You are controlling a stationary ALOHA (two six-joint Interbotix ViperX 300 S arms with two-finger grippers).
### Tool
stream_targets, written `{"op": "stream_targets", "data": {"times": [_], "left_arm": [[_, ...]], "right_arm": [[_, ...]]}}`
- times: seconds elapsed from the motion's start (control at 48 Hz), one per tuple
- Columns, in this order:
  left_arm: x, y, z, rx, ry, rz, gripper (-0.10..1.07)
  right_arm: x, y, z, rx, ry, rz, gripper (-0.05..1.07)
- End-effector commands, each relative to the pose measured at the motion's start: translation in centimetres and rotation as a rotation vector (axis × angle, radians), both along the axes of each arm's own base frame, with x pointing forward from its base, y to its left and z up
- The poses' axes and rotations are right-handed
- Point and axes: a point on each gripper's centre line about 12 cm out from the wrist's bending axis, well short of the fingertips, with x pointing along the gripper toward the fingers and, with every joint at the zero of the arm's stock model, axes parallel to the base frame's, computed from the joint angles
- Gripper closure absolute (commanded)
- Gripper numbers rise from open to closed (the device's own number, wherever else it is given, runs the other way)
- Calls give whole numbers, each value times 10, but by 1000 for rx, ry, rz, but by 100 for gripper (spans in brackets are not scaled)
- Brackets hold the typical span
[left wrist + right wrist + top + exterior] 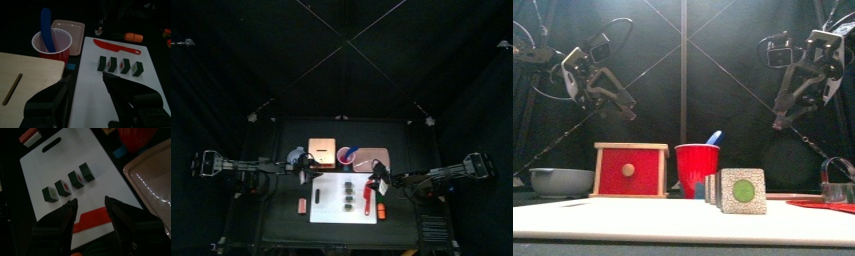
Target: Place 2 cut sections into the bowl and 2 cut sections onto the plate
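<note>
Several dark cut sections (120, 65) stand in a row on the white board (127, 85), also seen in the right wrist view (67, 184) and from above (346, 192). My left gripper (87, 92) hovers open over the board's edge, short of the row. My right gripper (90, 210) is open too, well above the board (100, 163) near the row, holding nothing. The pinkish plate (153, 178) lies beside the board, behind it in the top view (372, 155). The bowl (560, 182) sits at the table's left.
A red-handled knife (117, 47) lies on the board past the sections. A red cup (52, 42) with a blue spoon stands by a red drawer box (631, 170) with a tan top (27, 75). Orange blocks (132, 36) lie beyond the board.
</note>
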Motion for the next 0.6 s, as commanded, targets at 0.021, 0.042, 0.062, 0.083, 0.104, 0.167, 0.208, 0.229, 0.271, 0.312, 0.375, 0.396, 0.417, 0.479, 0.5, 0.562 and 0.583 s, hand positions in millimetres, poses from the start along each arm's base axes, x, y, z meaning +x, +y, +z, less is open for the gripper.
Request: {"op": "stream_targets", "data": {"times": [0.021, 0.042, 0.062, 0.083, 0.104, 0.167, 0.208, 0.229, 0.271, 0.312, 0.375, 0.396, 0.417, 0.479, 0.5, 0.562, 0.583], "left_arm": [[3, 1, 6, 4, -20, 1, 11], [3, 1, 5, 4, -18, 1, 11], [3, 1, 6, 5, -21, 1, 11], [3, 1, 6, 6, -21, 0, 11], [3, 1, 7, 10, -22, -3, 11], [4, 1, 9, 17, -25, -7, 11], [5, 0, 9, 23, -26, -12, 11], [5, 0, 9, 28, -25, -16, 11], [5, 0, 9, 35, -24, -21, 11], [4, 0, 8, 41, -20, -26, 11], [4, 0, 7, 52, -15, -31, 11], [4, 0, 7, 54, -15, -33, 11], [3, 0, 7, 54, -16, -33, 11], [3, -1, 6, 56, -13, -36, 11], [3, 0, 7, 57, -13, -36, 11], [3, -2, 6, 57, -8, -40, 11], [3, -2, 6, 59, -6, -43, 11]], "right_arm": [[10, 2, 13, 5, -37, 4, 21], [11, 2, 14, 5, -39, 6, 21], [12, 2, 15, 5, -42, 8, 21], [15, 3, 18, 5, -48, 8, 21], [17, 3, 20, 3, -50, 9, 21], [23, 1, 23, -11, -50, 5, 21], [27, 0, 22, -21, -35, -3, 21], [29, -1, 22, -32, -24, -6, 21], [34, -4, 19, -58, 8, -15, 21], [40, -7, 17, -85, 46, -29, 21], [53, -9, 15, -122, 100, -40, 21], [58, -9, 14, -133, 116, -38, 21], [63, -9, 14, -144, 126, -33, 21], [76, -7, 14, -163, 155, -16, 21], [80, -7, 14, -167, 167, -11, 21], [89, -7, 13, -173, 203, 11, 21], [92, -8, 13, -172, 217, 18, 21]]}}
